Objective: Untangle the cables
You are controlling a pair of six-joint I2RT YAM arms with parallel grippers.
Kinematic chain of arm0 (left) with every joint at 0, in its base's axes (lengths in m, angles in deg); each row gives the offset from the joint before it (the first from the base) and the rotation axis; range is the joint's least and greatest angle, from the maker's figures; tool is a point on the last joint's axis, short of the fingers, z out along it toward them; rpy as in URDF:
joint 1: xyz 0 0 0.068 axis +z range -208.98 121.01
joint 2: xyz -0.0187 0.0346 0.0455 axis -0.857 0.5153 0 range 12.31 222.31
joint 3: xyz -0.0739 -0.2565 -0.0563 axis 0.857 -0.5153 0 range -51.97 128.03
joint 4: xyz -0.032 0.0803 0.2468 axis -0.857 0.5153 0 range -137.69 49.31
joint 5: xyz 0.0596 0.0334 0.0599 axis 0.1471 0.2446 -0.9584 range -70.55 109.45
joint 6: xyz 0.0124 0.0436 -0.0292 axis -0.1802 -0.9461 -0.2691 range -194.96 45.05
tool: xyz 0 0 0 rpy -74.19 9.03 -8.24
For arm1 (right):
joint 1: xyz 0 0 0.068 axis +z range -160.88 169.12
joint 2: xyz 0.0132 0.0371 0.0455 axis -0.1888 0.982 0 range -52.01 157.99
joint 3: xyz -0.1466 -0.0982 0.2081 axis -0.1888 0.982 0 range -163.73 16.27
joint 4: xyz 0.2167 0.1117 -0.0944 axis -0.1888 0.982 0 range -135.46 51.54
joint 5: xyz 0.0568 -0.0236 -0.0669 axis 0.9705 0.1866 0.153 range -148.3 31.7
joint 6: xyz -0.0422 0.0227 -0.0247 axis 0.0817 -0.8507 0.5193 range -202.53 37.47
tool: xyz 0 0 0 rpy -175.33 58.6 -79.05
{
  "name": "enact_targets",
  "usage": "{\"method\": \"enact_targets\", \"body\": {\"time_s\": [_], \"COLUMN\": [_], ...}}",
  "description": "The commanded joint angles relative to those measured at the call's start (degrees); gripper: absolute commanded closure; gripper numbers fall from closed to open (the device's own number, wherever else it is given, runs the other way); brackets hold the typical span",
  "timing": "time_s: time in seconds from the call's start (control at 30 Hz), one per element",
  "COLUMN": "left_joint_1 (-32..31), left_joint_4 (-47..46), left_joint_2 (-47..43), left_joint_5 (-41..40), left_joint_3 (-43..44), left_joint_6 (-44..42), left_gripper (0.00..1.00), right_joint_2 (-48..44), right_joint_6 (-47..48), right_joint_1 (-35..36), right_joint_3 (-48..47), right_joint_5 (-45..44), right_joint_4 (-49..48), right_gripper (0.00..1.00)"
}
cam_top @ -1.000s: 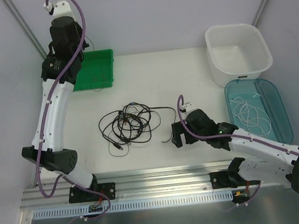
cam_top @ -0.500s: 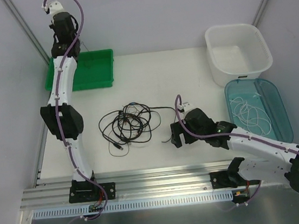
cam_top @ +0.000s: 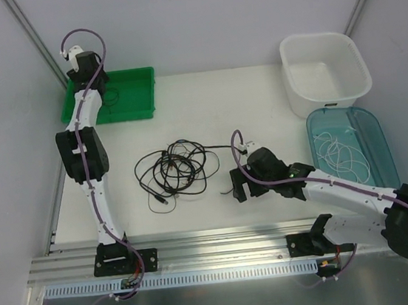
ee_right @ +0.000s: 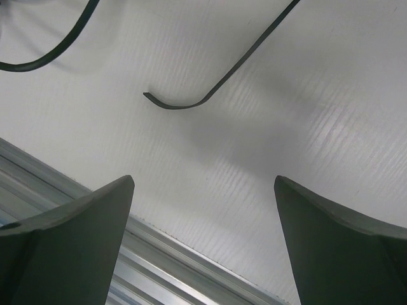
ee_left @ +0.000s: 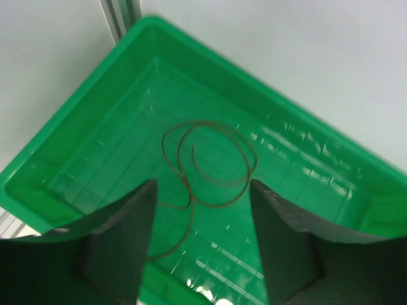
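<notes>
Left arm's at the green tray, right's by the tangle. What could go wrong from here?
1. The thin cable lies coiled in the green tray right under the open left gripper; a low retreat might hook it out.
2. The open right gripper hovers by one loose end; pulling that could tighten the black tangle.

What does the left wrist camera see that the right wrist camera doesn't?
Only the left wrist view shows the green plastic tray, with a thin dark looped cable lying loose on its floor below the left gripper. Only the right wrist view shows the white table top, the free end of a black cable lying on it, and the silver metal rail at the table's edge, under the right gripper. Both show their own gripper open, holding nothing, with a thin cable lying below it.
</notes>
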Motion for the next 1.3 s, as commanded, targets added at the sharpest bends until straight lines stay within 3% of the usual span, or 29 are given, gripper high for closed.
{"method": "enact_targets", "body": {"time_s": [0.0,0.07,0.2,0.27,0.43,0.7,0.97,1.2,1.27], "left_joint_1": [0.91,0.74,-0.58,-1.63,-4.36,-16.92,-28.86,-30.99,-30.99], "left_joint_4": [-2.96,-2.87,-2.53,-1.82,2.65,11.62,11.19,10.31,10.31], "left_joint_2": [-9.23,-13.97,-22.94,-28.83,-43.22,-58.36,-58.21,-49.69,-48.28], "left_joint_5": [6.39,11.31,15.46,16.61,22.14,21.37,14.16,12.39,11.87], "left_joint_3": [-4.48,-9.13,-20.11,-27.93,-46.8,-66.34,-74.62,-74.54,-74.54], "left_joint_6": [3.88,3.96,5.1,5.54,9.94,6.95,3.18,3.7,5.27], "left_gripper": [0.37,0.22,0.04,0.01,0.01,0.01,0.02,0.1,0.15], "right_joint_2": [-0.66,-1.62,-3.47,-4.09,-3.39,1.61,7.24,11.9,12.52], "right_joint_6": [-0.64,-0.81,-1.78,-2.39,-2.3,-4.76,-7.67,-8.99,-8.81], "right_joint_1": [0.47,0.56,0.56,0.56,0.73,0.91,4.68,7.41,7.32], "right_joint_3": [-2.25,-1.81,-1.02,-0.75,-2.51,-6.55,-7.43,-9.01,-10.85], "right_joint_5": [0.44,-0.18,-0.18,0.08,1.66,2.72,1.32,-2.55,-8.4], "right_joint_4": [-0.82,-0.91,-1.08,-1.26,-0.56,-5.12,-10.23,-10.23,-8.04], "right_gripper": [0.03,0.03,0.03,0.03,0.03,0.02,0.02,0.01,0.01]}}
